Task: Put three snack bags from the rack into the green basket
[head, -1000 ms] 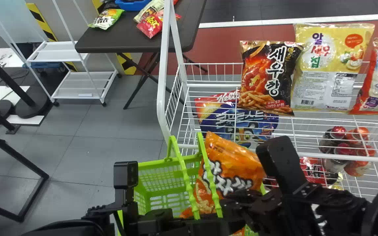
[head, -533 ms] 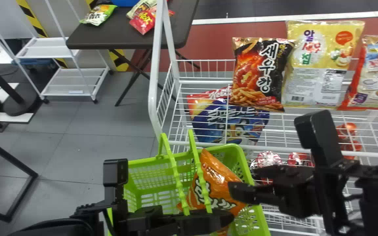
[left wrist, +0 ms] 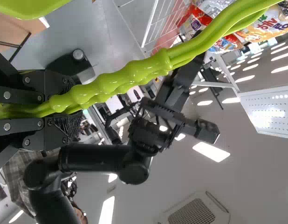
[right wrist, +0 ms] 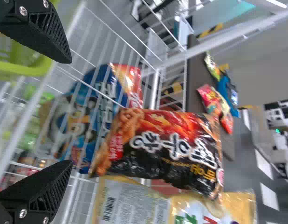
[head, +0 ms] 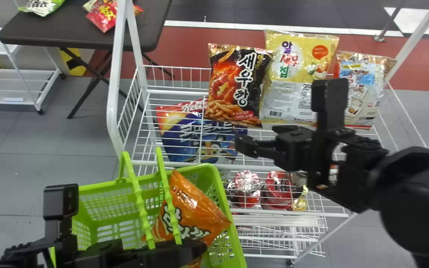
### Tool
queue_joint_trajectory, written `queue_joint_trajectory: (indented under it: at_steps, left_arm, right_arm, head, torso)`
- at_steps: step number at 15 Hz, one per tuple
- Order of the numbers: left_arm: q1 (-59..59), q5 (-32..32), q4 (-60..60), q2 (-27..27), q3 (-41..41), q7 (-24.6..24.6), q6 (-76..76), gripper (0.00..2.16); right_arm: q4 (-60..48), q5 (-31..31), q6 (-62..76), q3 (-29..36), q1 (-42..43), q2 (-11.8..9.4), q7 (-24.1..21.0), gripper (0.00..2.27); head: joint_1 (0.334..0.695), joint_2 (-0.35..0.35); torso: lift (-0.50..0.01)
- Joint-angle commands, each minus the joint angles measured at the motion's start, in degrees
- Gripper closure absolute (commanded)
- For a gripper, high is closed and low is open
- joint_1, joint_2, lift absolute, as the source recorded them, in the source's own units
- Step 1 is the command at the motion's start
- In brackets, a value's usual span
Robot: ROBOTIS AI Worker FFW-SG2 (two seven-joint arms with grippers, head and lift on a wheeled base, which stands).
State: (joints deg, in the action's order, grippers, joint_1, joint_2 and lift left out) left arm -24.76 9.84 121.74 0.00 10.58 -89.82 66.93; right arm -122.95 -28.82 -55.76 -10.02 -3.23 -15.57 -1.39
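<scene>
Apparent step: second pick. The open, empty black right gripper [right wrist: 69, 112] must align with the black-and-red foil snack bag [head: 233, 83], upper centre. The black left gripper [left wrist: 65, 109] clamps the green plastic basket [head: 233, 227], lower left, by its handles [left wrist: 134, 74].

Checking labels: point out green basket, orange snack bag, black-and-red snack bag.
green basket [head: 220, 195], head view: rim on the rack side
orange snack bag [head: 199, 213], head view: middle of its face
black-and-red snack bag [right wrist: 162, 150], right wrist view: middle of its front
</scene>
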Motion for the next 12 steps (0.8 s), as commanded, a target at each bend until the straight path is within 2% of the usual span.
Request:
queue_joint_trajectory:
  at_steps: [1,4,9,10,12]
  left_arm:
    - [-0.5,0.0,0.1,-0.1,0.1,-0.6,0.0,2.15]
    - [-1.7,0.0,0.7,-0.1,0.6,-0.7,0.0,2.15]
    - [-2.2,0.1,0.9,-0.1,1.0,-0.7,-0.2,2.15]
    - [-2.2,0.1,0.9,-0.1,1.1,-0.7,-0.2,2.15]
    - [-2.3,0.2,0.8,-0.1,1.3,-0.7,-0.2,2.15]
  right_arm:
    - [7.5,6.8,8.9,-5.3,4.0,1.4,-1.6,0.03]
    - [17.2,12.1,18.4,-11.0,9.6,3.8,-3.6,0.05]
    - [31.5,19.3,21.3,-17.3,17.2,7.9,-8.7,0.12]
    - [33.7,20.0,21.3,-18.2,18.6,8.1,-9.2,0.21]
    - [36.5,21.4,21.2,-18.9,20.3,8.4,-9.2,0.67]
  head:
    - [0.695,-0.062]
    - [0.695,-0.042]
    - [0.695,0.008]
    - [0.695,0.014]
    - [0.695,0.023]
  torso:
    - [0.0]
    - [0.0]
    - [0.0]
    - [0.0]
    - [0.0]
